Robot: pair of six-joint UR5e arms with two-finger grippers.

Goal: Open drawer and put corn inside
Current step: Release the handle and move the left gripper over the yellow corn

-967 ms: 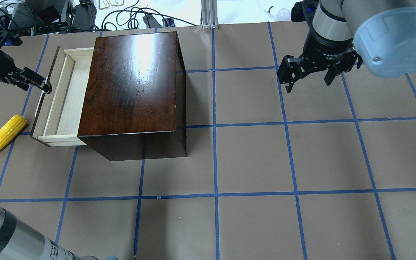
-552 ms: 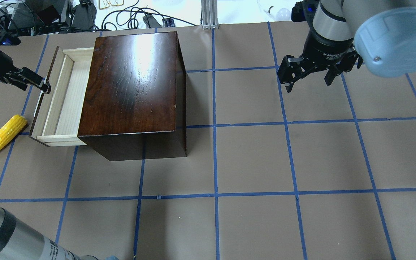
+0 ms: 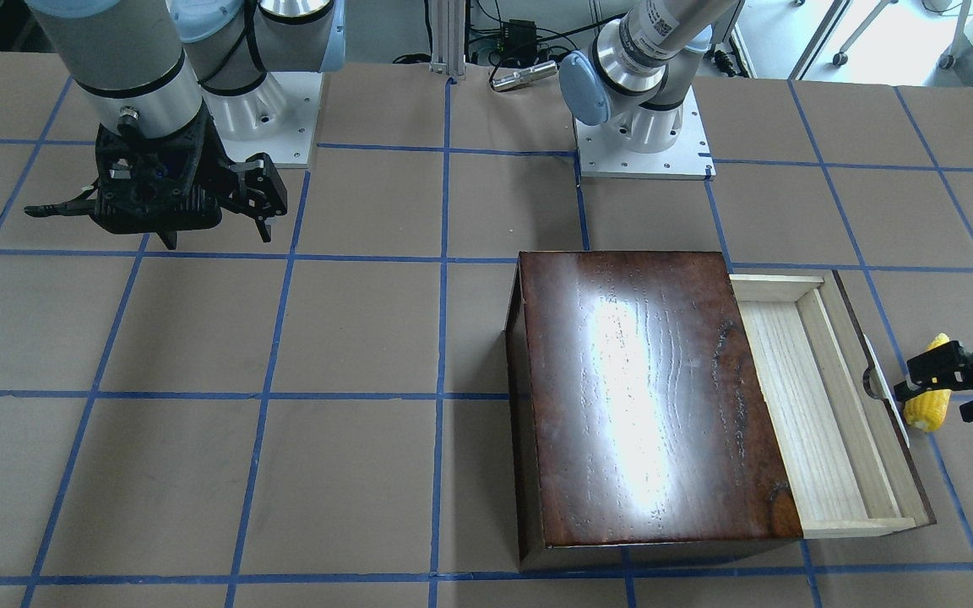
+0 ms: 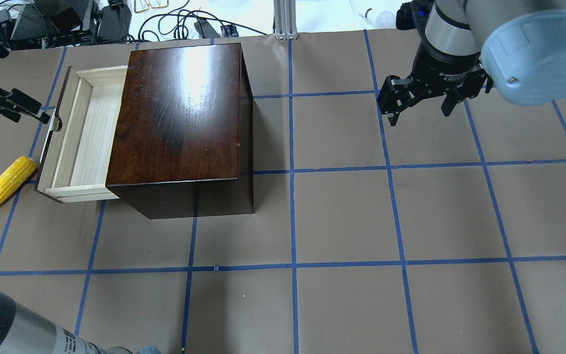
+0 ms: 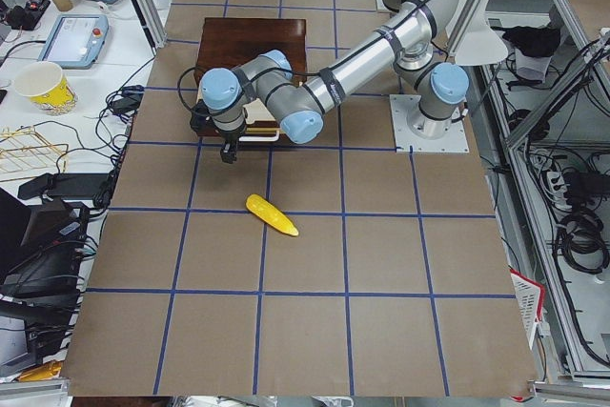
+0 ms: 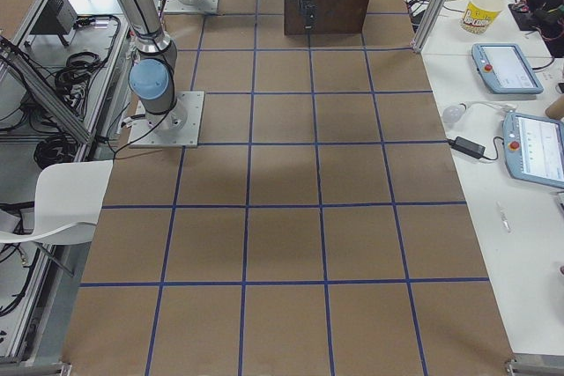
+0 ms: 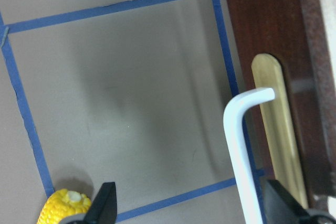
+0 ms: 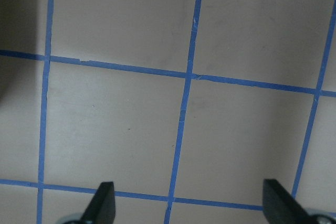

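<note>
The drawer [image 4: 84, 130] stands pulled out to the left of the dark-brown box [image 4: 180, 108], and its pale tray is empty. It also shows in the front view [image 3: 824, 405]. Its white handle [image 7: 239, 150] is on the front panel. My left gripper [image 4: 30, 117] is open just left of the handle, which lies close to one finger in the wrist view [image 7: 191, 205]. The yellow corn [image 4: 5, 184] lies on the table left of the drawer's front, partly behind the gripper in the front view [image 3: 930, 409]. My right gripper [image 4: 420, 114] is open and empty, hovering far right.
The table is brown with a blue tape grid. Cables and equipment [image 4: 165, 22] and an aluminium post [image 4: 285, 19] sit past the far edge. The arm bases [image 3: 643, 143] stand on the robot's side. My left arm's forearm [image 4: 13, 324] crosses the near left corner.
The drawer has slid further out to the left. My left gripper has moved left, come off the handle and stands open. The right arm has not moved.
</note>
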